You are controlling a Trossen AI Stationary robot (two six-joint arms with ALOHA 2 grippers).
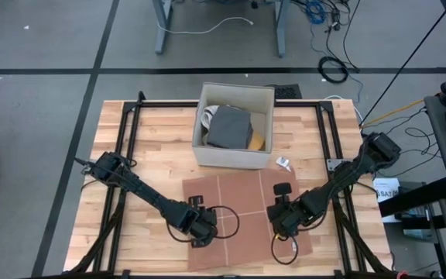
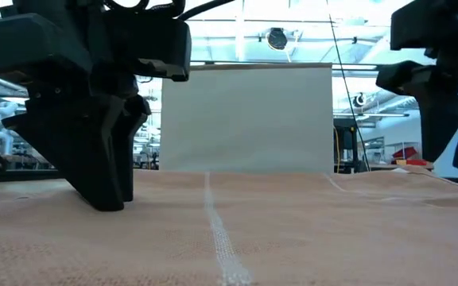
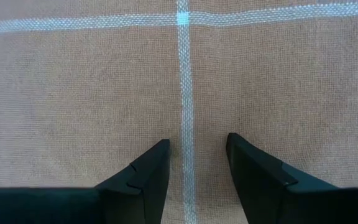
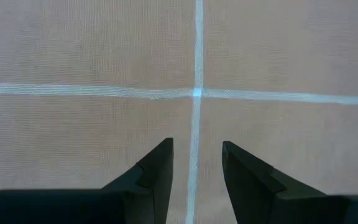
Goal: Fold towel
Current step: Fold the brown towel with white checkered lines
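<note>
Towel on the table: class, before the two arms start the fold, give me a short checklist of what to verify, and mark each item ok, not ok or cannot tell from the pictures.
1. Towel lies spread flat on the table: ok.
2. Left gripper is over the towel, jaws open astride a pale stripe: ok.
3. Right gripper is over the towel, jaws open astride a stripe near a crossing: ok.
4. Cloth is already caught between either pair of jaws: not ok, none is pinched.
5. Fingertips touch the cloth: cannot tell.
6. Box stands beyond the towel's far edge, apart from both grippers: ok.
</note>
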